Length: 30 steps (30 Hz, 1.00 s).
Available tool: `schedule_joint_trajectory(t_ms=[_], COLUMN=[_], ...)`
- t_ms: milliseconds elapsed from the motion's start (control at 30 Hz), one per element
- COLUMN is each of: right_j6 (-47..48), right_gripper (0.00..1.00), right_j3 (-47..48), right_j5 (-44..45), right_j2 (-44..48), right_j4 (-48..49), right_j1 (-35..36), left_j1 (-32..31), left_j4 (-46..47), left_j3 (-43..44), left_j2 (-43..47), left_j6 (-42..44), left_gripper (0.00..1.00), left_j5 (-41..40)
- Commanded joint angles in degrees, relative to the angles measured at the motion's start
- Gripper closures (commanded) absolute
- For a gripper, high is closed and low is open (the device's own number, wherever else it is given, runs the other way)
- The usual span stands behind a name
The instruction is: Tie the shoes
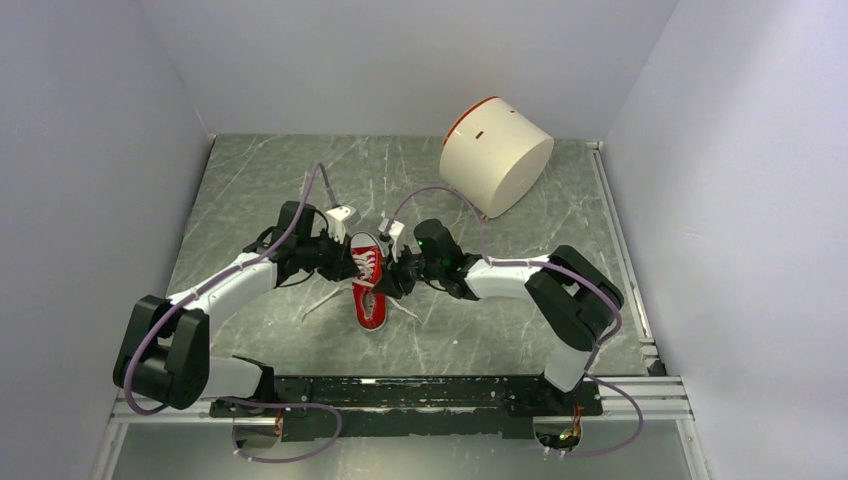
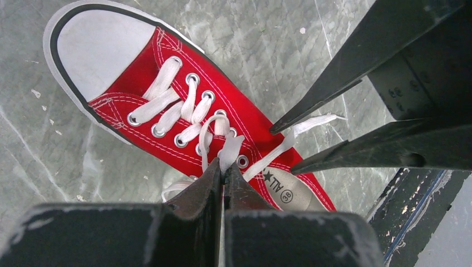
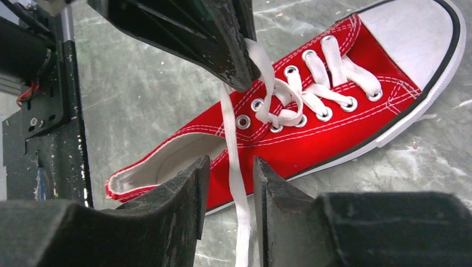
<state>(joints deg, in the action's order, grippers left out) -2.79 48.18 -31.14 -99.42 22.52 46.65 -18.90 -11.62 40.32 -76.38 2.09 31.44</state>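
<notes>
The red canvas sneaker (image 1: 368, 298) lies in the middle of the table, white toe cap pointing away from the arm bases. My left gripper (image 1: 346, 258) is at its left side. In the left wrist view the left gripper (image 2: 224, 168) is shut on a white lace strand (image 2: 229, 150) near the top eyelets of the sneaker (image 2: 167, 105). My right gripper (image 1: 400, 276) is at the sneaker's right side. In the right wrist view the right gripper (image 3: 230, 164) is open, and a loose lace strand (image 3: 238, 211) hangs between its fingers without being pinched. The sneaker (image 3: 345, 125) lies beyond them.
A white cylindrical container with a red rim (image 1: 495, 158) lies on its side at the back right. Grey walls close in the marbled table (image 1: 260, 190) on three sides. A metal rail (image 1: 420, 392) runs along the near edge by the arm bases.
</notes>
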Motion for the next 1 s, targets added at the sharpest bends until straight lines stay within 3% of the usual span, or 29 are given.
schedule_joint_trajectory(t_ms=[0,267,500,633,833,967], right_j6=[-0.7,-2.5,-3.3,-2.5,-0.9,-0.9], right_gripper=[0.64,0.76,0.77,0.85,0.87,0.99], right_j3=[1.4,2.3,1.3,0.8,-0.4,-0.8], right_j5=[1.5,0.8,-0.3,1.6,3.3,3.6], right_j2=[-1.0,-3.5,-3.7,-3.4,-2.8,-2.8], right_j4=[3.4,4.1,6.1,5.5,5.3,5.6], right_j1=[-0.2,-0.3,-0.2,-0.2,-0.3,-0.3], left_j1=[0.4,0.4,0.4,0.4,0.4,0.4], left_j4=[1.4,2.2,2.0,2.0,1.9,1.9], left_j3=[-0.4,-0.9,-0.9,-0.9,-1.2,-1.6], left_j2=[1.4,2.1,2.5,2.9,3.2,3.3], left_j6=[-0.9,-1.7,-3.9,-4.2,-4.3,-4.7], left_gripper=[0.95,0.95,0.95,0.95,0.95,0.95], left_j5=[2.0,2.2,2.1,2.1,2.2,2.0])
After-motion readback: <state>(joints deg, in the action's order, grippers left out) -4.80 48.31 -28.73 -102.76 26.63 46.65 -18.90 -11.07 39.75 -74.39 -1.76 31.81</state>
